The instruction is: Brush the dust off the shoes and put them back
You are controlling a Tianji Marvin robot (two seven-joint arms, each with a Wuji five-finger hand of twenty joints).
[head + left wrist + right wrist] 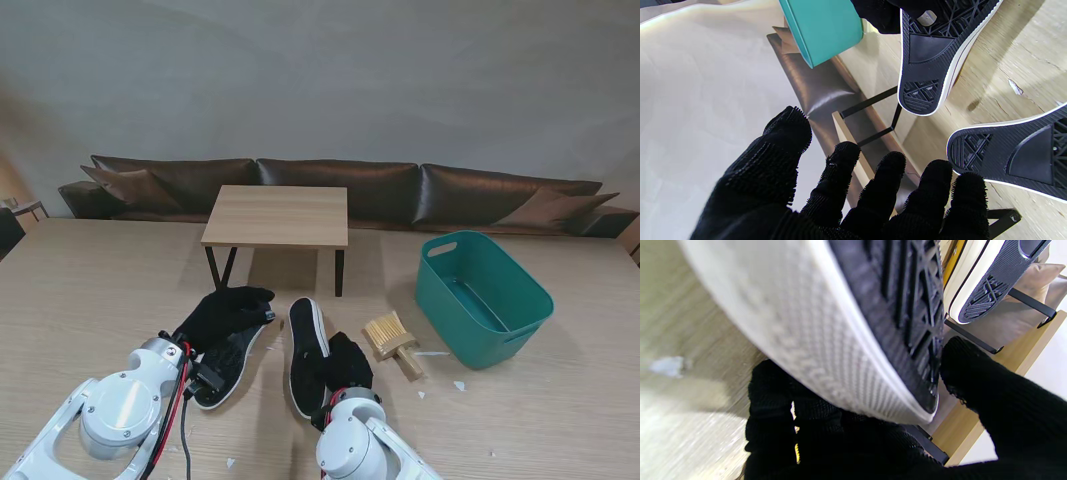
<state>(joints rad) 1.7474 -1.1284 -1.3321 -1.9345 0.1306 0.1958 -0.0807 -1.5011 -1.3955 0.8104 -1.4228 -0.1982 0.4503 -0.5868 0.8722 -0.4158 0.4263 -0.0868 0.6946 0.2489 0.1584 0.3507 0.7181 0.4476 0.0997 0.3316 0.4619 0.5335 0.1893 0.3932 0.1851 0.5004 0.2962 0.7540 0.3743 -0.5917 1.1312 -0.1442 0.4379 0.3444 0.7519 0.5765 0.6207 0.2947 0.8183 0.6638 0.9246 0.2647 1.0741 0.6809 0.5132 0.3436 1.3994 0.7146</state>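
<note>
Two black canvas shoes with white rubber edging and black patterned soles are seen sole-up on the light wood-grain table (90, 290). The right-hand shoe (306, 352) lies in front of the robot, with its long axis running away from the stand camera, and it is gripped at its nearer end by the black-gloved right hand (346, 365). In the right wrist view the shoe (826, 323) fills most of the picture, and its white edge and sole are seen clasped between the gloved fingers (990, 396) and the palm.

The left-hand shoe (232, 355) lies just beside the first, angled slightly. The black-gloved left hand (222, 312) is placed over its farther end, but contact cannot be told from the stand view. In the left wrist view the hand (826, 200) is shown with its fingers spread and nothing between them; both soles (933, 53) (1013, 156) are seen beyond the fingertips.

A wooden hand brush with pale bristles (392, 340) lies untouched to the right of the shoes, near the right hand. Farther right stands a teal plastic basket (482, 297). A small wooden stand with black metal legs (278, 216) is set farther away, behind the shoes. White flecks (458, 385) are scattered on the table. A dark brown leather sofa (470, 192) runs along the wall behind the table.
</note>
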